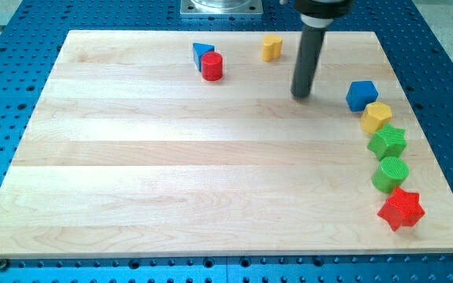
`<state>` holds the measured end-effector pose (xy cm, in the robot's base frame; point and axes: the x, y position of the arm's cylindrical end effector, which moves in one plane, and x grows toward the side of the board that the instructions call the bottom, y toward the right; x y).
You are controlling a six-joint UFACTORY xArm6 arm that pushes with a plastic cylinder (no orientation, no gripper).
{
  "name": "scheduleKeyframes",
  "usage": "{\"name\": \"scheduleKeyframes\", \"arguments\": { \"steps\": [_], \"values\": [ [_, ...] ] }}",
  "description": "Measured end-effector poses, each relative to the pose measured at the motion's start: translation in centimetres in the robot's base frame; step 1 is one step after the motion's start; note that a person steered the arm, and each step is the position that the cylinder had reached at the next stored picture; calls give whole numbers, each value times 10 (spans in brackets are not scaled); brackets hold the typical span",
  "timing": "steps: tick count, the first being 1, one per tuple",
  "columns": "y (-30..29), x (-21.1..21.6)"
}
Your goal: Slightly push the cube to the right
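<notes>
The blue cube [361, 94] sits near the right edge of the wooden board [171, 173]. My tip [301, 95] is down on the board to the left of the cube, a short gap apart from it, not touching. The dark rod rises from the tip toward the view's top. Just below the cube lies a yellow hexagonal block [376, 116], almost touching it.
Below the yellow block run a green star-like block [388, 142], a green cylinder [391, 174] and a red star [401, 208] down the right edge. At the view's top are a blue triangle [201, 52], a red cylinder [212, 66] and a yellow block [271, 47].
</notes>
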<state>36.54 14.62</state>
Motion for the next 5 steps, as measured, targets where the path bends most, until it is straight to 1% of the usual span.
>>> {"name": "scheduleKeyframes", "arguments": {
  "steps": [1,2,4,5],
  "values": [
    [49,0],
    [51,-7],
    [73,-3],
    [10,-2]
  ]
}}
